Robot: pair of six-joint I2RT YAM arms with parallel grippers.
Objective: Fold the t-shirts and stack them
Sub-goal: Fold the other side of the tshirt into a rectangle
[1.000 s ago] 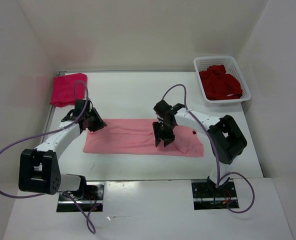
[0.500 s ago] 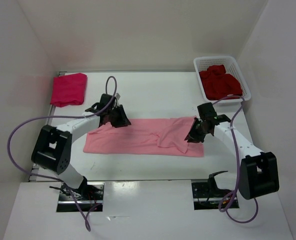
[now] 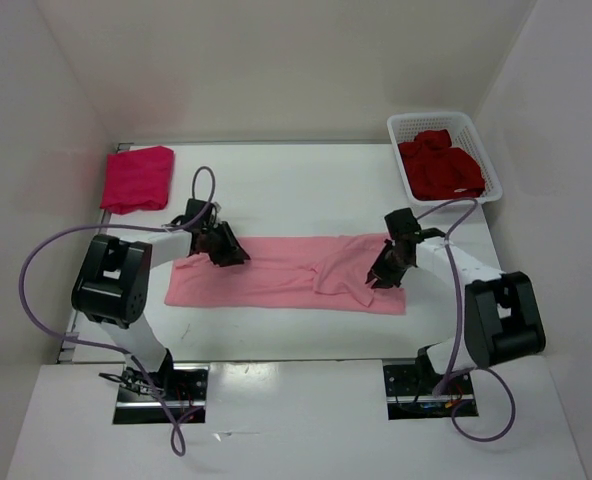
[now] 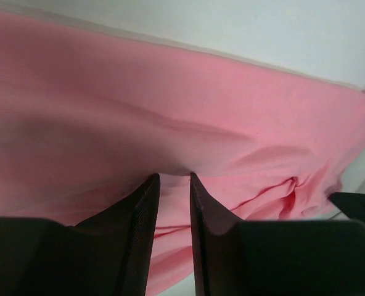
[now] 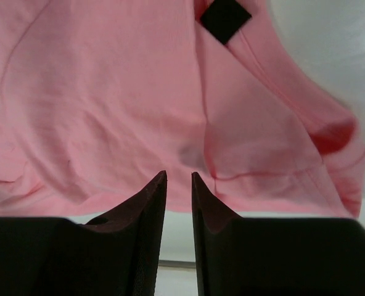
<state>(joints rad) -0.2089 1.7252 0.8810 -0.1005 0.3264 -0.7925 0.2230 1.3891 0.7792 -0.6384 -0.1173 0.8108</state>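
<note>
The light pink t-shirt (image 3: 276, 280) lies as a long flat strip across the table's middle, with a rumpled flap (image 3: 351, 265) near its right end. My left gripper (image 3: 228, 254) is low on its upper left edge. There the jaws stand narrow, with a raised fold of the pink cloth (image 4: 170, 123) meeting my left gripper (image 4: 174, 176). My right gripper (image 3: 377, 279) hovers over the right end. In the right wrist view my right gripper (image 5: 179, 174) is slightly open over the hem (image 5: 108, 142), gripping nothing. The magenta t-shirt (image 3: 136, 178) lies folded at the far left. The dark crimson t-shirt (image 3: 438, 170) is bundled in the basket.
The white lattice basket (image 3: 481, 150) stands at the far right corner. White walls enclose the table on three sides. A small black label (image 5: 224, 18) sits on the pink cloth near its right end. Both arm bases are at the near edge.
My left gripper went from the shirt's left end inward along its upper edge. My right arm swung from the middle to the right end, and its jaws narrowed.
</note>
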